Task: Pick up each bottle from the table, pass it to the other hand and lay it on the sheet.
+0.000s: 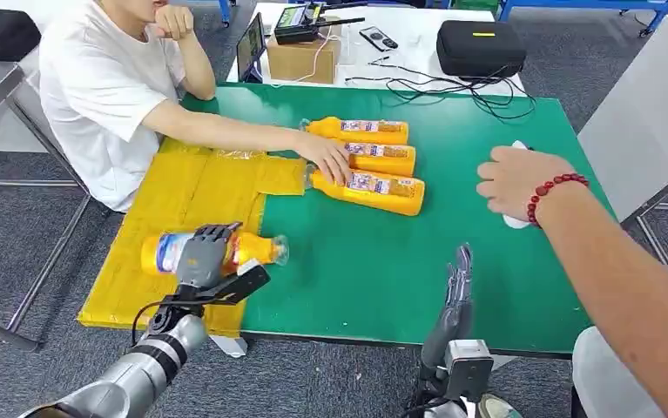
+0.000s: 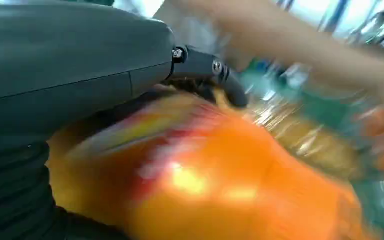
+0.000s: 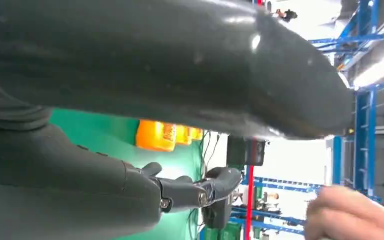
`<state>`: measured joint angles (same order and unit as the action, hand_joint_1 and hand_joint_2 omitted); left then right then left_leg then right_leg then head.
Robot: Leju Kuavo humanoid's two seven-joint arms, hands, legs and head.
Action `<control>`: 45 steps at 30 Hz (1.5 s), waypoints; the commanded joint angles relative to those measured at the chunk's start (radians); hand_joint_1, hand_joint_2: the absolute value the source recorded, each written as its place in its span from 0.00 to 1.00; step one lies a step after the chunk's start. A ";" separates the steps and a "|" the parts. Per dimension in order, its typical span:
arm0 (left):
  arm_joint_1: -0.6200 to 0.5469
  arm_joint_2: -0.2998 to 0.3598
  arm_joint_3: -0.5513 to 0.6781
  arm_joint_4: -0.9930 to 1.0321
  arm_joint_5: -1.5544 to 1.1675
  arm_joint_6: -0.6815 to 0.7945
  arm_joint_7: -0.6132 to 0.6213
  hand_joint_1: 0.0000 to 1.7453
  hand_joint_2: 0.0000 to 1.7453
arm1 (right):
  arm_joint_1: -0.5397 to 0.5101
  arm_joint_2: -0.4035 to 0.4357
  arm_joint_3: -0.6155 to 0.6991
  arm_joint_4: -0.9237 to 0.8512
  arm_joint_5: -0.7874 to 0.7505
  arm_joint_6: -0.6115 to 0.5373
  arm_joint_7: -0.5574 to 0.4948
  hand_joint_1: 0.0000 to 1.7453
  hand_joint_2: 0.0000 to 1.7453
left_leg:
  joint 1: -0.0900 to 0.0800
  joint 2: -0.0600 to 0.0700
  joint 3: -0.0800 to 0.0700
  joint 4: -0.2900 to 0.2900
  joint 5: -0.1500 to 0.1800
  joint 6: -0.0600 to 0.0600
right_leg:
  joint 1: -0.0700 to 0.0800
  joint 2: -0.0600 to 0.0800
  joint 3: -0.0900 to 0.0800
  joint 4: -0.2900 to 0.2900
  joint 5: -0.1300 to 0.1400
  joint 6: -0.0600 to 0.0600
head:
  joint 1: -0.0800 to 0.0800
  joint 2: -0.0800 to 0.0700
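Setting: grey carpet floor around a green counter [image 1: 487, 261], with a white desk behind it carrying a cardboard box [image 1: 302, 59], a black case [image 1: 480, 47] and loose cables.
Sheet: a yellow sheet [image 1: 182, 196] covers the counter's left part, reaching its near edge.
Held bottle: an orange juice bottle [image 1: 160, 253] lies on its side over the yellow sheet, cap pointing toward the green area; whether it rests on the sheet or hangs just above it cannot be told.
Left hand: the left hand [image 1: 204, 255] wraps its dark fingers over the middle of this bottle, gripping it. The left wrist view shows the bottle [image 2: 220, 175] close up and blurred under the hand [image 2: 79, 65].
Other bottles: three orange juice bottles [image 1: 365, 161] lie side by side on the green counter, just beyond the sheet's edge.
Right hand: the right hand [image 1: 458, 283] stands upright over the near edge, fingers straight, holding nothing; its fingers [image 3: 200, 190] appear spread in the right wrist view.
People: a seated person in a white shirt [image 1: 104, 87] rests a hand [image 1: 326, 157] on the nearest of the three bottles. Another person's arm with a red bead bracelet [image 1: 552, 193] reaches in from the right.
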<state>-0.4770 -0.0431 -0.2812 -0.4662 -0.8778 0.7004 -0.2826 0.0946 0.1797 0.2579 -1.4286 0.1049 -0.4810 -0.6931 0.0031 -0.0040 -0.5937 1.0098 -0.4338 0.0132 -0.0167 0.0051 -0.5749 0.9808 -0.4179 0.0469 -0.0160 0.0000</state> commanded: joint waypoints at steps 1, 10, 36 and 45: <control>-0.003 -0.042 0.075 0.064 0.032 -0.032 -0.020 0.00 1.00 | -0.023 -0.008 -0.008 0.077 -0.004 -0.006 -0.005 0.00 0.00 | 0.000 -0.002 0.000 -0.001 0.001 0.000 | 0.000 -0.002 0.001 -0.001 -0.001 -0.001 | 0.000 0.000; -0.007 -0.110 0.119 0.034 0.111 -0.173 -0.027 0.00 1.00 | -0.047 0.009 -0.038 0.087 0.007 0.004 -0.005 0.00 0.00 | -0.001 -0.006 -0.003 0.000 0.001 0.000 | -0.001 -0.005 0.001 -0.001 -0.001 -0.001 | 0.000 0.000; 0.319 -0.160 -0.101 -0.770 0.595 -0.081 -0.343 0.00 1.00 | -0.015 -0.027 0.024 0.103 0.069 -0.084 -0.005 0.00 0.00 | -0.001 -0.006 -0.010 0.001 0.002 0.002 | -0.001 -0.006 -0.005 -0.001 -0.001 0.000 | 0.000 0.000; 0.484 -0.188 -0.190 -1.163 0.564 -0.002 -0.415 0.00 1.00 | -0.045 -0.120 -0.048 0.216 0.772 -0.217 0.122 0.00 0.00 | -0.001 -0.005 -0.009 0.001 0.000 0.002 | 0.000 -0.006 -0.004 -0.002 -0.001 -0.001 | 0.000 0.000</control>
<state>-0.1311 -0.2316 -0.3754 -1.2582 -0.2277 0.6837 -0.6894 0.0987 0.1598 0.2701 -1.3619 0.4581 -0.6863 -0.6931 0.0015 -0.0105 -0.6051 1.0105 -0.4320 0.0164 -0.0182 -0.0015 -0.5818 0.9796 -0.4181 0.0481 -0.0160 0.0000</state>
